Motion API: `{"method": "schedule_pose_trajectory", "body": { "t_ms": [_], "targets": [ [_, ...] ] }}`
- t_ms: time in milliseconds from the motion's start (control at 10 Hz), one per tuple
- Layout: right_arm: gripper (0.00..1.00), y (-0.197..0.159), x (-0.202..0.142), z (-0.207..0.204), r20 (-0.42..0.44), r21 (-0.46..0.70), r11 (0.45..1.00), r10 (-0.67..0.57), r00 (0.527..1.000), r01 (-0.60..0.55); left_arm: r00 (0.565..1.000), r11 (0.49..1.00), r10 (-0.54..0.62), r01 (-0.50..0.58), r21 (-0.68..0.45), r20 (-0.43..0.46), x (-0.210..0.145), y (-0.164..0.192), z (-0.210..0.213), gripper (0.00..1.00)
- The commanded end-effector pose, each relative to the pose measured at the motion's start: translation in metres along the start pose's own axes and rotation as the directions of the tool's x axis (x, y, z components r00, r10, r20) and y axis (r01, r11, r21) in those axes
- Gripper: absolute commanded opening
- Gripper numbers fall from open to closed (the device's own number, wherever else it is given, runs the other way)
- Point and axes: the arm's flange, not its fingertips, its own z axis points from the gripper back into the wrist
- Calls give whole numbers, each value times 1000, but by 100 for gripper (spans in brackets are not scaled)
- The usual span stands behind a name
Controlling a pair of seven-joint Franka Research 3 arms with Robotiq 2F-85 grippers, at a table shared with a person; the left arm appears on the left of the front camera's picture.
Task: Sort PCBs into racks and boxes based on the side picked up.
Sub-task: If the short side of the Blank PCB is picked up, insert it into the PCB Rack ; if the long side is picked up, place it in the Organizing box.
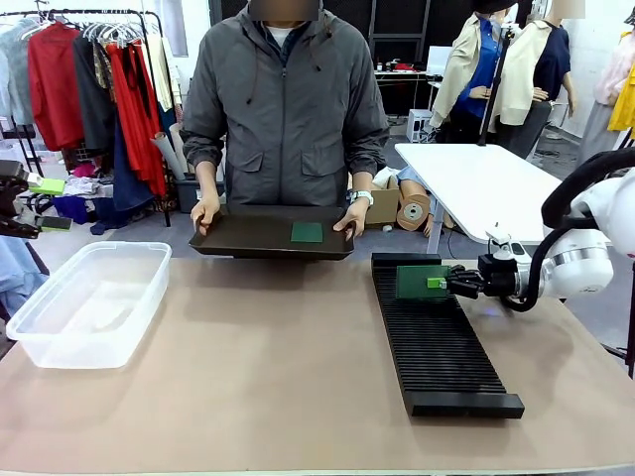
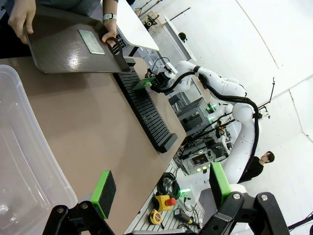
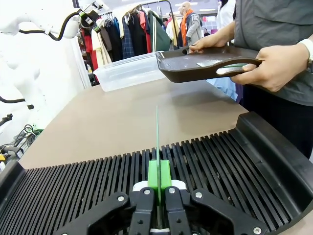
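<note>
the right claw [image 1: 440,283] is squeezing shut on a green board [image 1: 421,282]. it is holding the board up on its edge over the far end of the black rack [image 1: 437,347]. from the right wrist, the board [image 3: 157,132] is looking like a thin green line rising between the pads [image 3: 151,174], just above the rack's [image 3: 220,166] slots. i cannot tell if it is touching them. the left claw [image 2: 161,188] is hanging wide open near the clear box [image 2: 19,147], holding nothing. the box [image 1: 89,297] is sitting on the left side of the table [image 1: 258,397], well apart from the rack. across the table a person is holding a dark tray [image 1: 248,238], with one hand [image 1: 206,213] at one end and the other hand [image 1: 349,220] at the other. another board [image 1: 307,232] is lying flat on the tray.
</note>
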Motion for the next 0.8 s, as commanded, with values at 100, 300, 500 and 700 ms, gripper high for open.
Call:
{"method": "schedule_pose_trajectory", "body": {
  "t_ms": [100,300,500,700],
  "targets": [
    [0,-19,-1,-2,-8,17,1000,-5,1000,5,1000,1000,6,-6,-4,4,0,-2,0,100],
    [0,-25,-7,1,-1,20,1000,-19,1000,19,1000,1000,6,-6,-4,4,0,-2,0,100],
    [0,-29,-12,4,7,22,999,-32,999,32,1000,1000,6,-6,-4,4,0,-2,0,100],
    [0,-37,-22,7,8,8,999,-32,999,32,1000,1000,6,-6,-4,4,0,-2,0,100]
  ]
}}
